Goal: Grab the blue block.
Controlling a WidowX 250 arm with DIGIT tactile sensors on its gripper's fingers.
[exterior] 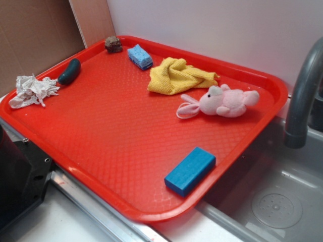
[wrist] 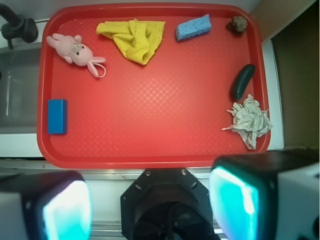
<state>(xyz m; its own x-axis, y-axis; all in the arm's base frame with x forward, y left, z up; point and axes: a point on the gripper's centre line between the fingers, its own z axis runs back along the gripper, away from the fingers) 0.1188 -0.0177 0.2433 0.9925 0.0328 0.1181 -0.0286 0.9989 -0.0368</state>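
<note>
Blue block [exterior: 190, 170] lying flat at the red tray's [exterior: 101, 141] near right edge.
Exterior view: it is seen apart from the pink plush toy [exterior: 222, 101]. Wrist view: the tool [wrist: 150, 200] is held open above the tray's rim, empty.

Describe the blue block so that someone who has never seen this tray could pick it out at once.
Start at the red tray and go to the edge on the sink side. The blue block lies flat there alone, nearest to the pink plush bunny. It is a smooth, deep-blue brick with sharp edges, unlike the smaller, paler, porous blue sponge at the far edge beside the yellow cloth.
</note>
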